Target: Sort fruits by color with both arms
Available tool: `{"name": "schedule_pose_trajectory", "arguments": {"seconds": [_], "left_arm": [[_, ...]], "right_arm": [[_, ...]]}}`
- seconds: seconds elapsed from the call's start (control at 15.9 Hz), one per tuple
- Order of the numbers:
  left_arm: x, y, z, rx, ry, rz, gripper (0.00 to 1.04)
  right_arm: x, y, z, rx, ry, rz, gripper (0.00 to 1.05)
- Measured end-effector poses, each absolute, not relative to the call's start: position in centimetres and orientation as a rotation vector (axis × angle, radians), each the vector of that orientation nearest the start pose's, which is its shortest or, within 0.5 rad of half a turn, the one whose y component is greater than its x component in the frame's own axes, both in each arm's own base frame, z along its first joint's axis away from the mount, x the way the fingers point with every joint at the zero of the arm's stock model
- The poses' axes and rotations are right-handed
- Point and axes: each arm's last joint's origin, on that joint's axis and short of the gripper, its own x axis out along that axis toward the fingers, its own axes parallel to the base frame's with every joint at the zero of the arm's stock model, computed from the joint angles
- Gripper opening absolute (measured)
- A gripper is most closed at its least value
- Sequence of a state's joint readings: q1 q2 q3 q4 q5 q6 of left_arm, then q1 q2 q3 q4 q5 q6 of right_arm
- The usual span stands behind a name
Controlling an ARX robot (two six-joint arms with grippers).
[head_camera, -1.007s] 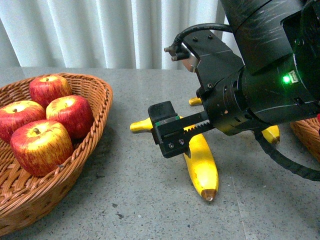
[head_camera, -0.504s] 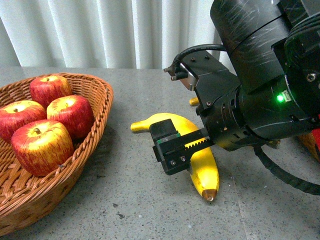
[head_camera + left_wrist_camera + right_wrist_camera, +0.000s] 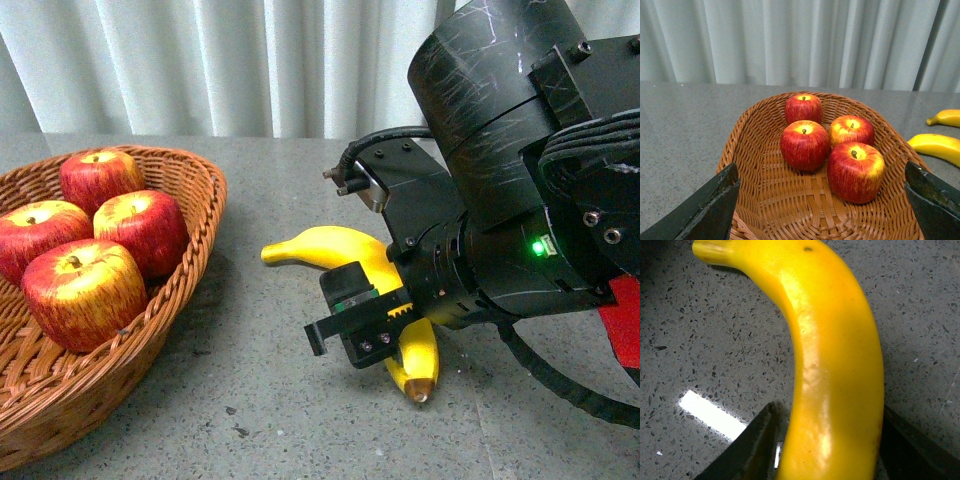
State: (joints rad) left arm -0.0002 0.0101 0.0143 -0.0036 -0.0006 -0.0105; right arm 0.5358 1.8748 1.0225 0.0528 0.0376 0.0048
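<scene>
My right gripper (image 3: 385,335) is closing on a long yellow banana (image 3: 350,252) with a brown tip that lies on the grey table; in the right wrist view the banana (image 3: 835,365) fills the gap between the black fingers (image 3: 747,450). Several red apples (image 3: 85,290) with yellow tops sit in a wicker basket (image 3: 175,330) at the left. My left gripper (image 3: 822,210) is open above the near end of that basket (image 3: 790,210), with the apples (image 3: 856,171) just beyond it. Two bananas (image 3: 937,145) show at the right in the left wrist view.
A pale curtain (image 3: 200,65) hangs behind the table. The grey speckled tabletop (image 3: 250,400) extends between the basket and the banana. A red block (image 3: 625,330) on the right arm shows at the right edge.
My right arm has lowered and rolled over the banana, and the gripper has come down onto its middle. The banana has not turned. Basket and apples are unmoved.
</scene>
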Motion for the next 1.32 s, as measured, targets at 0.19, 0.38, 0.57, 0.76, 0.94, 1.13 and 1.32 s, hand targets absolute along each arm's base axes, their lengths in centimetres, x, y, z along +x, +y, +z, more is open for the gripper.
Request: {"name": "schedule_pose_trajectory", "arguments": {"seconds": [0.19,0.38,0.57,0.76,0.94,1.13,1.32], "left_arm": [[9.7,0.0,16.7,-0.010,-0.001,0.000,0.98],[9.7,0.0,16.7,-0.010,-0.001,0.000,0.98],[9.7,0.0,16.7,-0.011,-0.001,0.000,0.98],[9.7,0.0,16.7,-0.010,-0.001,0.000,0.98],[9.7,0.0,16.7,-0.011,-0.001,0.000,0.98],[9.7,0.0,16.7,-0.010,-0.001,0.000,0.98],[9.7,0.0,16.7,-0.010,-0.001,0.000,0.98]], "right_arm": [[32.3,18.6,14.2,-0.222,0.772,0.465,0.37],[33.0,16.8,15.8,-0.154,0.742,0.448,0.35],[34.1,10.5,21.9,0.045,0.566,0.413,0.35],[33.2,4.4,25.2,0.104,0.411,0.338,0.35],[31.5,-1.5,24.6,0.046,0.355,0.190,0.35],[28.8,-5.4,22.8,-0.034,0.362,0.105,0.35],[26.5,-7.8,20.9,-0.085,0.397,0.048,0.35]]}}
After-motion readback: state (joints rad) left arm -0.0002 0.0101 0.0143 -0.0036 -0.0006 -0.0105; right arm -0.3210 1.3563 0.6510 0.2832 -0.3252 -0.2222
